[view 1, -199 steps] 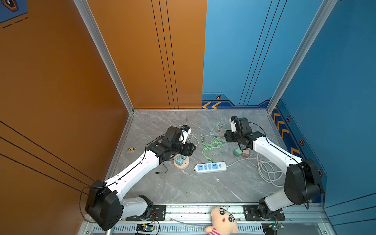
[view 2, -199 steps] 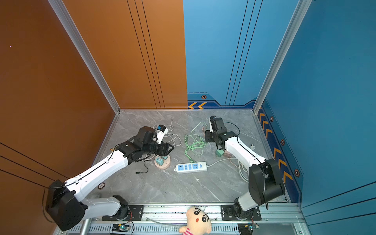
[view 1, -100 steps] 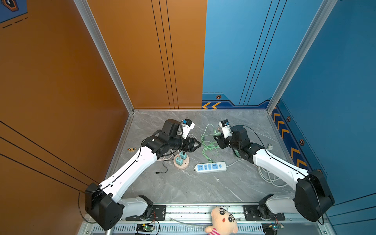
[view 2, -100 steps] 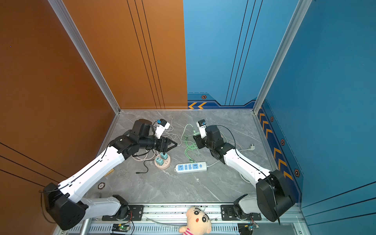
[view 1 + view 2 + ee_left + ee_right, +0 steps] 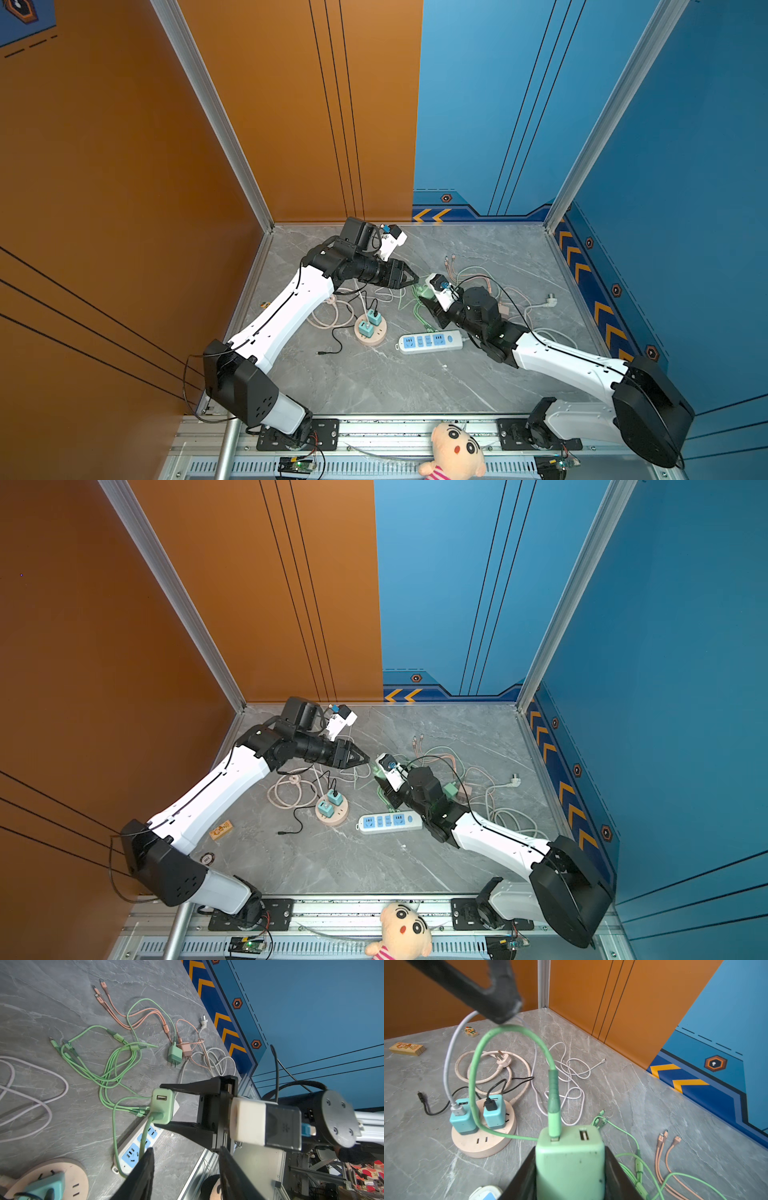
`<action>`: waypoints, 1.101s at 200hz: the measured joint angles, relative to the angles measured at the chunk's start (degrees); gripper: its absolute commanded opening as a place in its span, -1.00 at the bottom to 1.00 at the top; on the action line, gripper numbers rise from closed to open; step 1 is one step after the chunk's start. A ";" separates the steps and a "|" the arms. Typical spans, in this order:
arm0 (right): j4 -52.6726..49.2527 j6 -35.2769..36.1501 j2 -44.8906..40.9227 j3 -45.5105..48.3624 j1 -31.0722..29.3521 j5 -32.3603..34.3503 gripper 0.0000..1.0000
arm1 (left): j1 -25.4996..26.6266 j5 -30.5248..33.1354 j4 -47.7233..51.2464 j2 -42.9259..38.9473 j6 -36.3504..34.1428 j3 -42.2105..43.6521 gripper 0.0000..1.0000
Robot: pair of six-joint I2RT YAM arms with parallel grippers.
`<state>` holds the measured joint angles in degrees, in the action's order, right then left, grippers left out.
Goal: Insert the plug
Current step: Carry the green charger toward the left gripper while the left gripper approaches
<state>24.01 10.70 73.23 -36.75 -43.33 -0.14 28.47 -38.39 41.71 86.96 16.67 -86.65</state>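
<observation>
Right pincer [image 5: 159,1105] clamped the green charger [image 5: 570,1157], seemingly mid-carry (left pincer [image 5: 410,278] gaped nearby); next, prongs likely needed aligning over the power strip [image 5: 430,341] below.

No legible text; orange lettering on wooden block [image 5: 407,1049] too blurred.

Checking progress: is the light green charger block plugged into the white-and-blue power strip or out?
Out: the right gripper holds the green charger block in the air, clear of the power strip.
</observation>
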 measured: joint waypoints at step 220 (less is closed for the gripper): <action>6.47 4.94 0.09 0.13 -2.93 1.84 -0.73 | -4.46 -3.98 6.34 -1.99 -7.50 -7.37 0.38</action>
<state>30.48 15.64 73.32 -36.62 -46.26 1.69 24.01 -42.37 48.05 84.97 9.17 -94.02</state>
